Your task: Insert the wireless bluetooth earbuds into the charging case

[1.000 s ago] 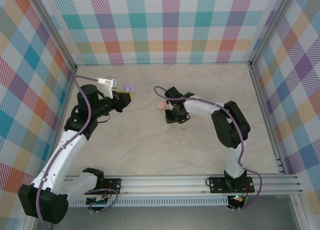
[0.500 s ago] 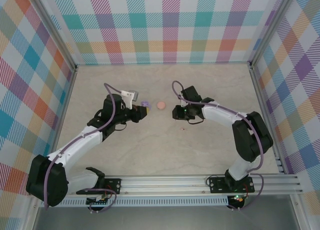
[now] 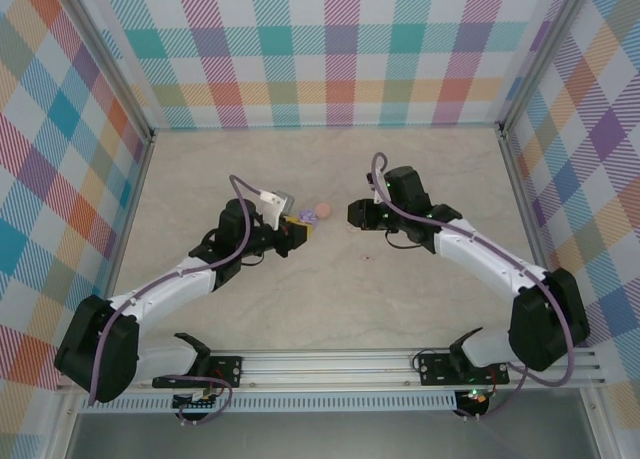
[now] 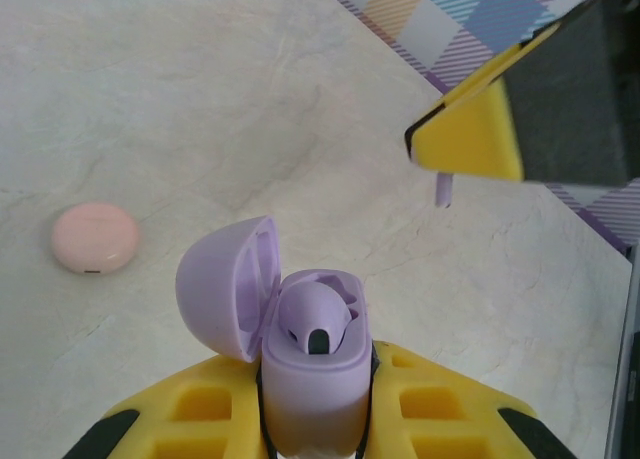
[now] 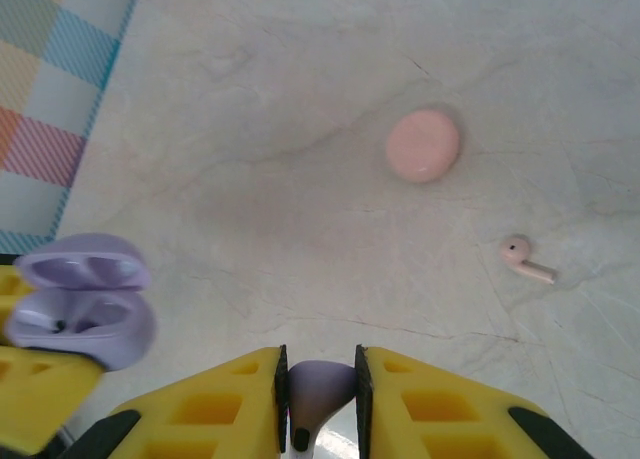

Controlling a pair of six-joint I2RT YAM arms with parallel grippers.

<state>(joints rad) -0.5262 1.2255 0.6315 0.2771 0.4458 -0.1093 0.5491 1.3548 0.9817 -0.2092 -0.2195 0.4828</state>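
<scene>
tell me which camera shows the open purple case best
Left wrist: the purple case sits close, lid open, one bud seated inside. Right wrist catches it at the left edge; top external shows a tiny purple speck.

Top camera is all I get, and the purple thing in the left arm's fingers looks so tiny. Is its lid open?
Observer: Yes. The left wrist view shows the purple case clamped between the left fingers, lid flipped open, with one purple bud seated inside.
Operator: What's the right arm holding?
Observer: In the right wrist view, a purple earbud is pinched between the right fingers.
Operator: Any pink buds around?
Observer: One pink earbud lies on the table, near the shut pink case but not touching it.
</scene>
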